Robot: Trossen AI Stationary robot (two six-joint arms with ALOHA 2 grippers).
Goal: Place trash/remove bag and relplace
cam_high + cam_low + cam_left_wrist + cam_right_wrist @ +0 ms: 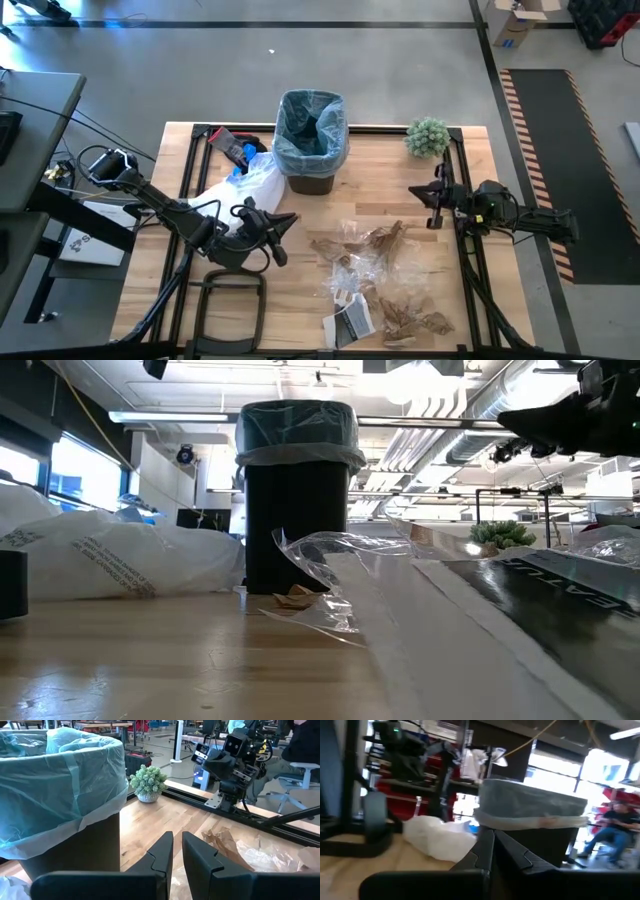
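Crinkled clear wrappers and brown paper scraps — the trash — lie spread over the front half of the wooden table, a small black-and-white packet at the near edge. Behind the litter stands a dark bin, lined with the light-blue bag, whose rim folds down over the bin's top. A whiter plastic bag lies slumped just left of the bin, and a small green plant sits at the far right corner. The left gripper hovers between the white bag and the litter, its fingers drawn nearly together with only a thin gap and nothing between them. The right gripper waits at the table's right side — fingers pressed together, empty.
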